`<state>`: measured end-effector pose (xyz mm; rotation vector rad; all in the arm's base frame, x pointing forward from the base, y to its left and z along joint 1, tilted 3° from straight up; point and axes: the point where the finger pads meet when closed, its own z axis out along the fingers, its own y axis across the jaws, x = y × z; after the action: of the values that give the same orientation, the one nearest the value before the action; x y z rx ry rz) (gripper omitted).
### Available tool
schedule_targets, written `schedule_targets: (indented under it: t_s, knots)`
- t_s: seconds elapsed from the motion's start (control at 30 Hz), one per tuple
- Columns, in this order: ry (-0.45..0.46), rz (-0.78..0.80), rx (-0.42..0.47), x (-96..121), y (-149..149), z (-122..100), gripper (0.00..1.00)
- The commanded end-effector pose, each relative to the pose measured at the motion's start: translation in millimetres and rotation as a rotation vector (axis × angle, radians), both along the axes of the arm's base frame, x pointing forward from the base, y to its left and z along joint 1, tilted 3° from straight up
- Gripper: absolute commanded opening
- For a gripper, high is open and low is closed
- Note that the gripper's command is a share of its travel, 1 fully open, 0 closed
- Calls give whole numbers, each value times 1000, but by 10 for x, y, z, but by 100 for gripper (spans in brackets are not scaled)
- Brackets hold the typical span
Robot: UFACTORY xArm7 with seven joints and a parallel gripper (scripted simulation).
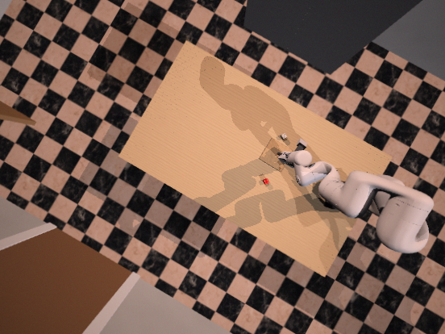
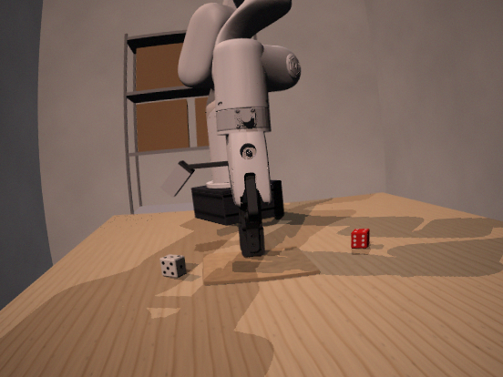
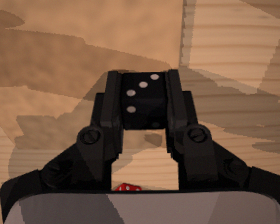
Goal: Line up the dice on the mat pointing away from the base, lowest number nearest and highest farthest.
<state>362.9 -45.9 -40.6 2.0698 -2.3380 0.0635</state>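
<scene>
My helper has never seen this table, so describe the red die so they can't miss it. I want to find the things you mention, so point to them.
On the wooden table (image 1: 173, 110) (image 2: 310, 330), find the thin square mat (image 1: 268, 156) (image 2: 273, 272). Beside it, touching nothing else, sits a small red die (image 1: 266, 181) (image 2: 360, 239) (image 3: 128, 188). It alone is red with white dots; the others are white and black.

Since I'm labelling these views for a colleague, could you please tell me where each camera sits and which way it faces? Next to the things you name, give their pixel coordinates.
Top: high above the table (image 1: 161, 118), facing down; shows the arm (image 1: 355, 195).
Exterior: beyond the mat (image 2: 278, 275), facing the robot's base; shows the arm (image 2: 239, 75) and hand (image 2: 251, 249).
Wrist: on the arm's end, looking along the hand's fingers at the black die (image 3: 142, 102).
Top and exterior share the white die (image 1: 284, 136) (image 2: 172, 266).
</scene>
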Motion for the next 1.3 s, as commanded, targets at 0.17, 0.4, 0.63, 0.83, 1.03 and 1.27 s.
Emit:
schedule_targets:
  t_s: [0.17,0.4,0.63,0.83,1.03,1.27]
  knots:
    - [-3,0,0,12,0,8,21]
    - [-3,0,0,12,0,8,29]
    - [-3,0,0,12,0,8,33]
    - [-3,0,0,12,0,8,42]
    - [-3,0,0,12,0,8,42]
    - [-3,0,0,12,1,29,42]
